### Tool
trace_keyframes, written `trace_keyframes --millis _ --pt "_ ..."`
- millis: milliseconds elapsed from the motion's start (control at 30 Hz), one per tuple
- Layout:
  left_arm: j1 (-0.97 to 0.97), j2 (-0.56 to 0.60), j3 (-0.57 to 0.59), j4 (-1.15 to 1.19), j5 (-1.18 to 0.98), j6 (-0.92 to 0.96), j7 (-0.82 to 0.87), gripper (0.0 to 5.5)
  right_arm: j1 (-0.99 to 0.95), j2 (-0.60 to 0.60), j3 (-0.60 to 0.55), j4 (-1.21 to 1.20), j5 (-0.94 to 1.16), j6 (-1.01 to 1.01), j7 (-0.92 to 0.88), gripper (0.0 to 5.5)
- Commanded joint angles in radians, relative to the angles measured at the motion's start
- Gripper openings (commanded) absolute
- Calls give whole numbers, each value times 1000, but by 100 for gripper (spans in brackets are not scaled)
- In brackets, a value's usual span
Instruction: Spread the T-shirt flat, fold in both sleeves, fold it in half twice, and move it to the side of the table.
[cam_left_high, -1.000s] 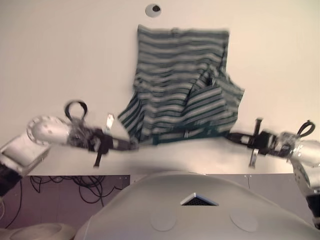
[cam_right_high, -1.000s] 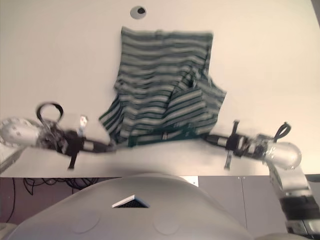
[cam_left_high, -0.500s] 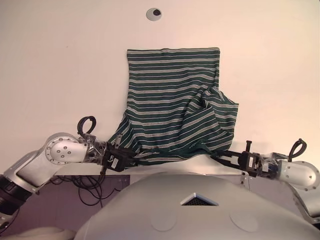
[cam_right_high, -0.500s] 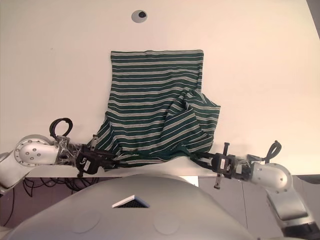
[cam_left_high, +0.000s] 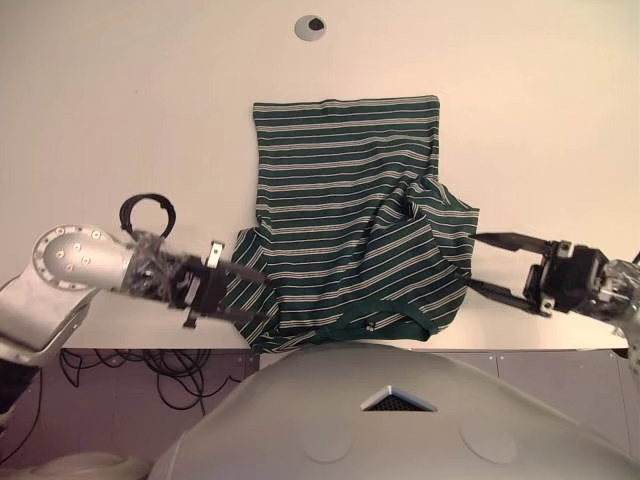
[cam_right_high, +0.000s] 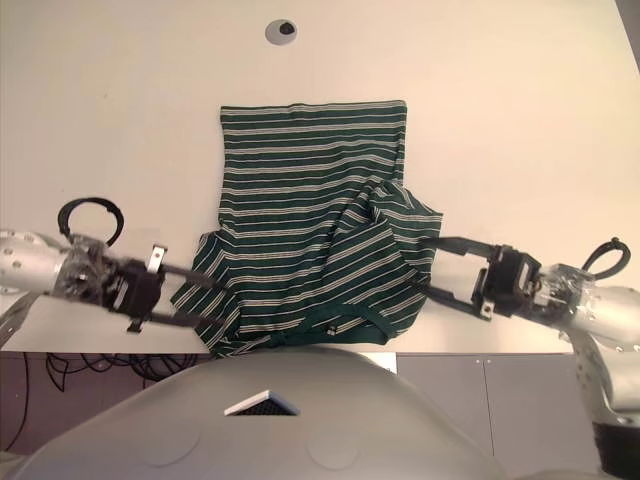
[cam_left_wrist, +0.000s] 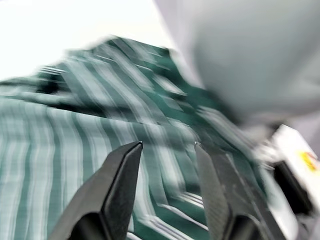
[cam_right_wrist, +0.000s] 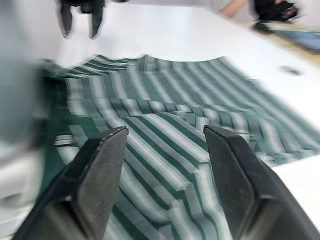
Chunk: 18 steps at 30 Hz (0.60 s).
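Left end effector (cam_left_high: 266, 300) is spread wide, its fingers over the near-left corner of the T-shirt (cam_left_high: 340, 190) with nothing pinched. The shirt lies mid white tabletop (cam_left_high: 120, 120), far end flat, near half rumpled with a fold bunched toward the right. Right end effector (cam_left_high: 472, 260) is spread too, tips just at the shirt's right edge. There's a round cable hole (cam_left_high: 311, 25) beyond the shirt, and dark cables (cam_left_high: 170, 375) under the front edge.

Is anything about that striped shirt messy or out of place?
Yes. The T-shirt lies flat at its far end, but its near half is rumpled, with a diagonal fold bunched toward the robot's right and the collar reaching the near edge of the table.
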Motion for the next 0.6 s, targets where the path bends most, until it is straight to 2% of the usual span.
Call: trace_keyframes --millis 33,133,267,367,467,600 --pt "-235 -245 -55 255 212 20 187 190 -151 70 62 169 -176 -63 -101 276" --pt "-414 -402 -121 571 438 -25 341 190 -245 98 122 301 -282 -102 -140 276" --pt "-595 -507 -190 1005 667 -150 496 190 -340 120 195 469 -404 -143 -187 276" --pt "-708 -565 -232 1300 790 -218 621 190 -381 92 249 563 -527 -157 -237 276" --pt "-793 -606 -269 1481 879 -247 716 190 -367 22 266 576 -580 -154 -229 276" --pt "-856 -627 -287 1631 953 -263 822 190 -295 -77 214 499 -530 -121 -163 276"
